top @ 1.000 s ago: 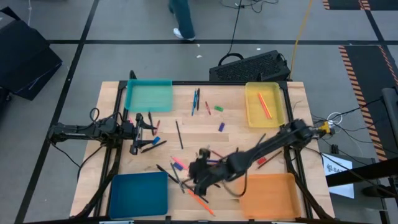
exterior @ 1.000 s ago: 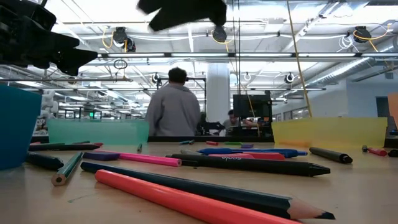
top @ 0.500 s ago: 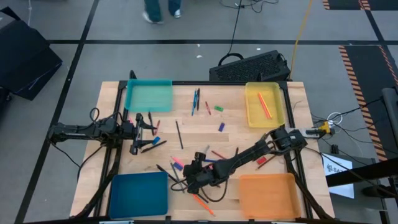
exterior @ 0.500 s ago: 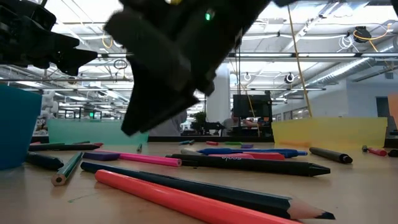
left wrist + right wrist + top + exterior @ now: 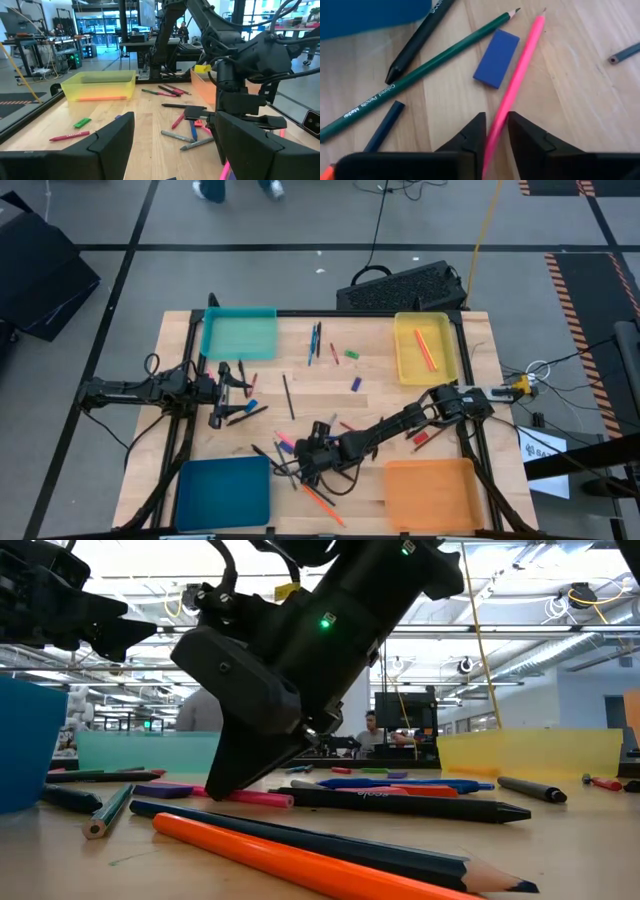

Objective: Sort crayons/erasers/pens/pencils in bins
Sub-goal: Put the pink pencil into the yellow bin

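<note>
**Right pincer down on pink pencil, near the dark blue bin**

We see the right pincer (image 5: pixel 495 132) low over the bench (image 5: pixel 330 395), in the clutter between the dark blue bin (image 5: pixel 222 491) and the orange bin (image 5: pixel 430 493). Its fingers (image 5: pixel 470 137) straddle a pink pencil (image 5: pixel 517 80) with a narrow gap either side; we can't tell if they're clamped on it. Just beside the pencil: a blue eraser (image 5: pixel 496 58), a green pencil (image 5: pixel 420 72) and a black pen (image 5: pixel 417 40), all flat on the wood. In the low view an orange pencil (image 5: pixel 300 865) lies nearest the camera. The yellow bin (image 5: pixel 425 348) holds orange sticks; the teal bin (image 5: pixel 240 335) sits at the far left corner. The left pincer (image 5: pixel 215 390) hangs spread wide at the bench's left side, holding nothing.
</note>
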Motion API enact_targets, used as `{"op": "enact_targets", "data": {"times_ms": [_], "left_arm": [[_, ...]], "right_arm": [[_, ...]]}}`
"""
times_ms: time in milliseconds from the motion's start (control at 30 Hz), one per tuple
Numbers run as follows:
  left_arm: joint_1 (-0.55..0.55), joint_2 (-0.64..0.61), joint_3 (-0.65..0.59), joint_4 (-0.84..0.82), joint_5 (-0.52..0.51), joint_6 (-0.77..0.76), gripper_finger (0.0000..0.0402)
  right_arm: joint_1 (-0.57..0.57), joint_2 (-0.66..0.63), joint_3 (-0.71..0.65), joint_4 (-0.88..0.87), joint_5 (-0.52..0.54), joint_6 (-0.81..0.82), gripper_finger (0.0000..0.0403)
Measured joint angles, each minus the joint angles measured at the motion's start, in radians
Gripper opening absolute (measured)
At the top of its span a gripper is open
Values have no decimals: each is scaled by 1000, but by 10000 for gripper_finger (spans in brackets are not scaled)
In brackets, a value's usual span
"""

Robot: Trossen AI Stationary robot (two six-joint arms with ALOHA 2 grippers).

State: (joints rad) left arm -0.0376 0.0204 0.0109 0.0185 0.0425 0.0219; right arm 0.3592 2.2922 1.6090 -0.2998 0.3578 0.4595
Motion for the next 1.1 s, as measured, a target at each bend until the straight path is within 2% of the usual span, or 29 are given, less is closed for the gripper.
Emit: {"op": "enact_targets", "data": {"times_ms": [267, 633, 900, 1100], "left_arm": [[0, 0, 0, 0, 0, 0, 278], [0, 0, 0, 0, 0, 0, 278], [0, 0, 0, 0, 0, 0, 278], [0, 0, 0, 0, 0, 0, 278]], "right_arm": [[0, 3, -23, -5, -8, 0, 18], [-7, -58, -30, 33, 29, 10, 19], [-37, -266, -35, 39, 144, -82, 17], [-65, -489, -80, 21, 278, -142, 17]]}}
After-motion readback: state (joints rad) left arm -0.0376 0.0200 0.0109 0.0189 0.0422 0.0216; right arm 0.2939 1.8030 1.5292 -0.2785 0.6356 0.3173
